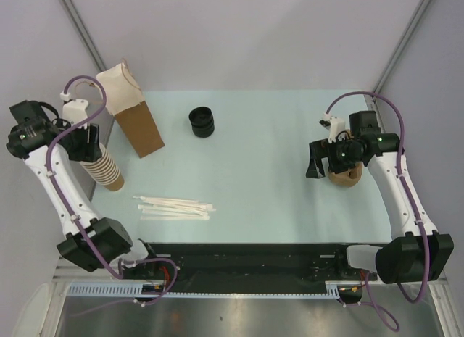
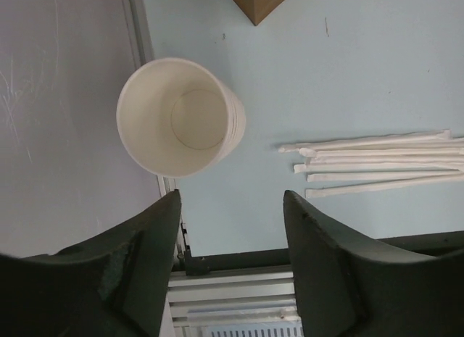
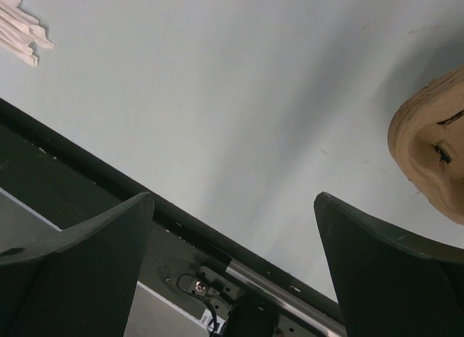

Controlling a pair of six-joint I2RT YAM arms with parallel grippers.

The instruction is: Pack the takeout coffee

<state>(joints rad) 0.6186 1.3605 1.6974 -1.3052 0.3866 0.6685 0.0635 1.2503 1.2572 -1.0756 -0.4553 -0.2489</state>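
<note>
No takeout coffee with a black top shows in any view. My left gripper (image 1: 90,143) hangs at the far left above a stack of paper cups (image 1: 109,170). In the left wrist view the top cup (image 2: 177,116) gapes empty, just beyond the left gripper (image 2: 232,199), whose jaws stand apart with nothing between them. My right gripper (image 1: 317,167) is open at the right, beside a brown pulp cup carrier (image 1: 346,176). The right wrist view shows the right gripper (image 3: 233,199) over bare table, with the carrier (image 3: 435,148) at the right edge.
A brown paper bag (image 1: 134,112) stands at the back left, behind the cup stack. A stack of black lids (image 1: 202,122) sits at the back centre. Several wrapped straws (image 1: 174,206) lie near the front edge. Grey walls close in both sides.
</note>
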